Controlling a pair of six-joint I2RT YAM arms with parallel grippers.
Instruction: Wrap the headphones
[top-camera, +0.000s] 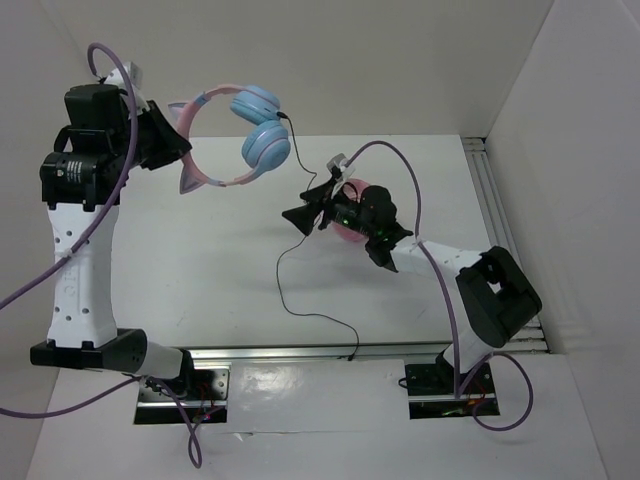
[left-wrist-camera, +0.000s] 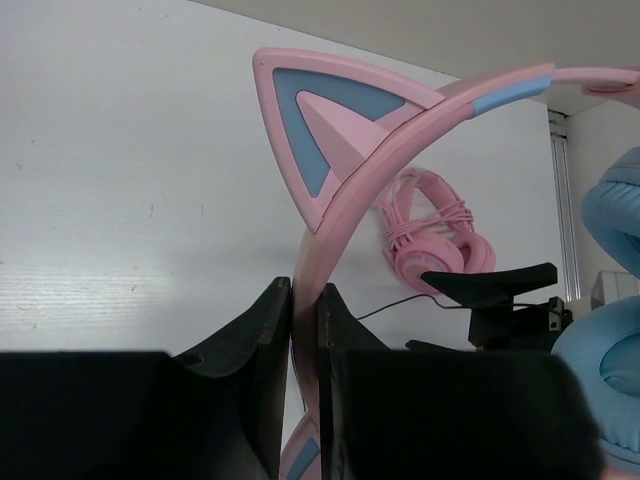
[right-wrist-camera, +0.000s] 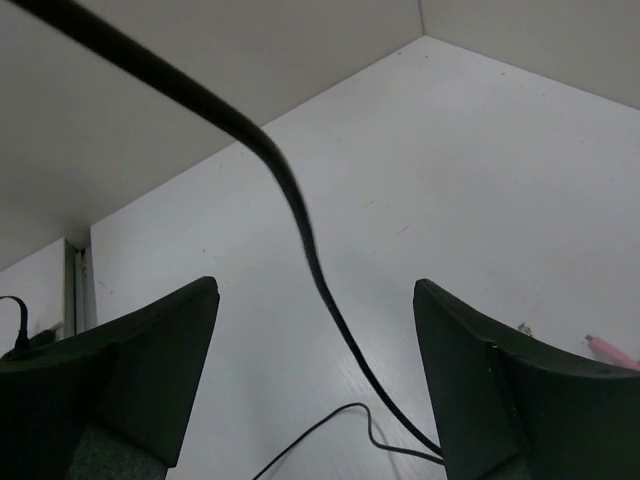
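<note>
Your left gripper (left-wrist-camera: 305, 300) is clamped on the pink band (left-wrist-camera: 400, 130) of the headphones (top-camera: 262, 140), at the far left. Your right gripper (right-wrist-camera: 315, 288) stands wide, the black cable (right-wrist-camera: 300, 215) running between its fingers.

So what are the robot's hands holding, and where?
The left gripper clamps the headphones by the pink headband, beside a cat ear. The right gripper is open, holding nothing; the cable passes between its fingers.

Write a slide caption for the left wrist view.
Left gripper, jaws shut on the headphones at the pink headband below a cat ear; all-pink headphones on the table beyond.
</note>
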